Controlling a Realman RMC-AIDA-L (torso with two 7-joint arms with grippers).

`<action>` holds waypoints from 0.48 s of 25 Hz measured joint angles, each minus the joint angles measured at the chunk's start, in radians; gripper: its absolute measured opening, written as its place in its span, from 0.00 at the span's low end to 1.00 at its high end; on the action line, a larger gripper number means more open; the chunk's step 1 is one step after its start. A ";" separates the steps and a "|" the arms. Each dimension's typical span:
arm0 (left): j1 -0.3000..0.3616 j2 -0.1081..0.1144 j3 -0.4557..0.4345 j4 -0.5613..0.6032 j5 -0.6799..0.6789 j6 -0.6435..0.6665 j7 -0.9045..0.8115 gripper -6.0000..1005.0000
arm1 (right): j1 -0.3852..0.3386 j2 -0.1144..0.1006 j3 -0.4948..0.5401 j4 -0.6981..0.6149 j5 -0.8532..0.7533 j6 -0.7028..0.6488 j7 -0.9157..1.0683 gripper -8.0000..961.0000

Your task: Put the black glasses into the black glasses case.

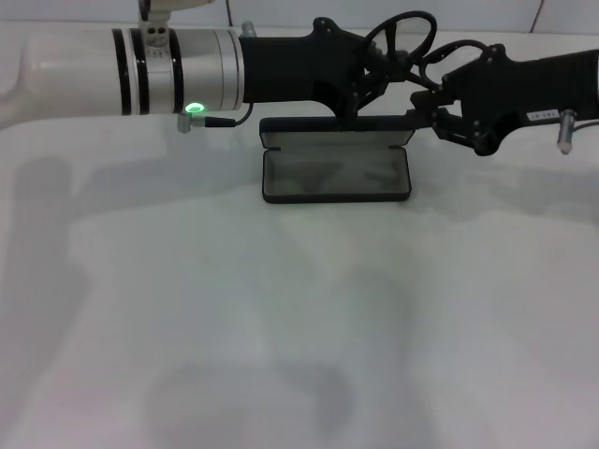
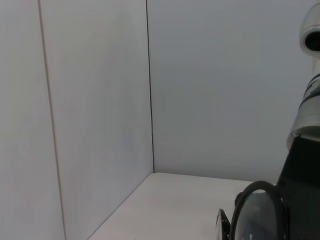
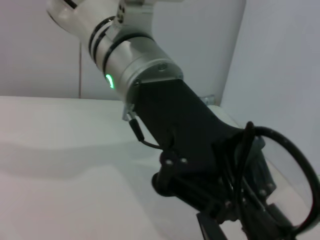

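Note:
The black glasses case (image 1: 335,176) lies open at the far middle of the table, grey lining up, with its lid standing along the back. Above its back edge my left gripper (image 1: 379,79) is shut on the black glasses (image 1: 401,14), whose round lenses rise over the fingers. A lens of the black glasses (image 2: 257,215) shows in the left wrist view. The right wrist view shows the left gripper (image 3: 235,200) gripping the black glasses (image 3: 290,185). My right gripper (image 1: 432,114) hangs close by, above the case's right rear corner.
The white table (image 1: 281,327) stretches toward me in front of the case. White walls (image 2: 100,100) close in the back and side of the table. Both forearms reach in well above the far part of the table.

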 joint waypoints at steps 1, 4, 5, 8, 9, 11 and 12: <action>0.000 0.000 0.000 0.000 0.000 -0.001 0.000 0.04 | 0.003 0.000 -0.003 0.002 0.000 0.001 0.000 0.18; 0.000 0.000 0.000 0.001 0.001 -0.007 0.000 0.04 | 0.008 -0.001 -0.022 0.002 0.000 -0.009 0.001 0.18; 0.000 0.000 0.000 0.001 0.001 -0.012 0.000 0.04 | 0.008 -0.001 -0.028 -0.001 0.000 -0.016 0.001 0.18; 0.000 0.000 0.000 0.001 0.001 -0.026 0.000 0.04 | 0.001 -0.004 -0.034 -0.013 0.000 -0.041 0.002 0.18; 0.000 0.000 0.000 0.001 0.001 -0.030 -0.001 0.04 | -0.002 -0.005 -0.032 -0.020 0.000 -0.046 0.004 0.18; 0.000 0.000 0.000 0.001 0.001 -0.035 -0.004 0.04 | -0.012 -0.010 -0.028 -0.037 -0.001 -0.060 0.016 0.18; 0.000 0.000 0.000 0.001 0.001 -0.036 -0.007 0.04 | -0.017 -0.015 -0.027 -0.046 -0.002 -0.069 0.025 0.18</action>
